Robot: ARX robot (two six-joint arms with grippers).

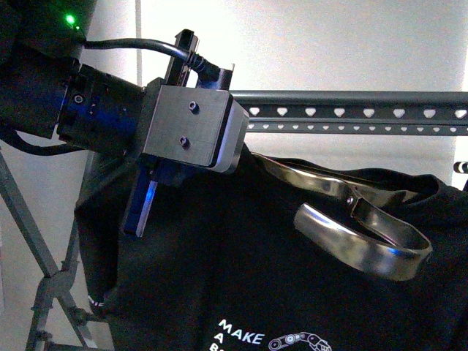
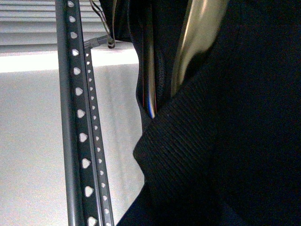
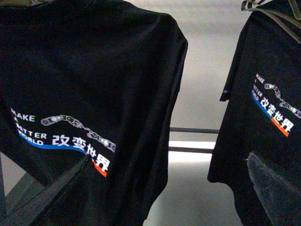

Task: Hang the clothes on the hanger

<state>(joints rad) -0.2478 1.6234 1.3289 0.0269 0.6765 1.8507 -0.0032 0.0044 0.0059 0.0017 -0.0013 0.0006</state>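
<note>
Black short-sleeved knit T-shirt [image 1: 241, 278] fills the lower front view and hangs limp just under the long dark grey metal rail [image 1: 380, 99]. The rail's long axis runs level, left to right across the robot's front, on crossed grey legs [image 1: 50, 276]. The shirt's shoulder line follows the rail; whether they touch can't be told. The blocky grey-and-black left gripper [image 1: 162, 139] is close against the shirt's near shoulder, with the shirt to its right and below, so the left arm is the nearer one. Its jaws are partly hidden behind the wrist block, so their spread and hold can't be told. The right gripper [image 3: 167, 157] is well back facing the printed chest, jaws wide apart, nothing seen between them. A second black T-shirt [image 3: 268, 94] with the same print hangs beside. A shiny curved chrome band [image 1: 333, 235] loops out by the ribbed neck [image 2: 188, 155]. White lettering [image 1: 241, 330] sits low on the chest. Small heart-shaped holes [image 1: 340, 112] pierce the matte painted rail.
</note>
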